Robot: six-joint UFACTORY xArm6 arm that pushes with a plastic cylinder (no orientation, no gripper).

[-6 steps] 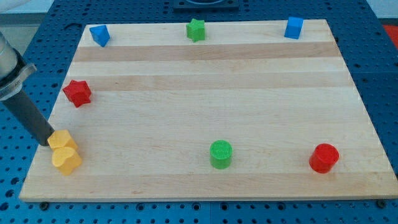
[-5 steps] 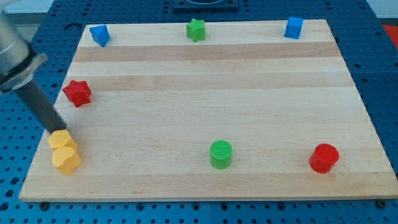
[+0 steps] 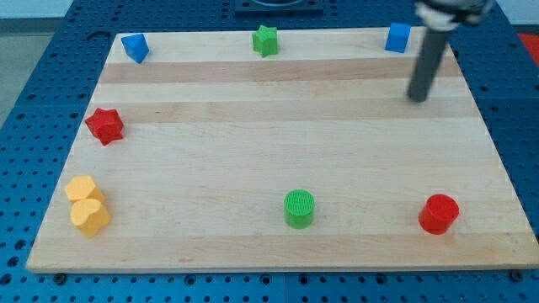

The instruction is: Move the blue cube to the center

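The blue cube (image 3: pixel 397 38) sits near the top right corner of the wooden board (image 3: pixel 269 160). My rod comes down from the view's top right, and my tip (image 3: pixel 417 98) rests on the board a little below and to the right of the blue cube, apart from it. Another blue block (image 3: pixel 135 47), of an angular shape, lies near the top left corner.
A green star (image 3: pixel 265 39) is at the top middle. A red star (image 3: pixel 105 125) is at the left edge. Two yellow blocks (image 3: pixel 87 204) touch at the bottom left. A green cylinder (image 3: pixel 299 208) and a red cylinder (image 3: pixel 439 213) stand near the bottom.
My tip has moved from beside the yellow blocks at the bottom left across the board to the top right, near the blue cube. No block has moved.
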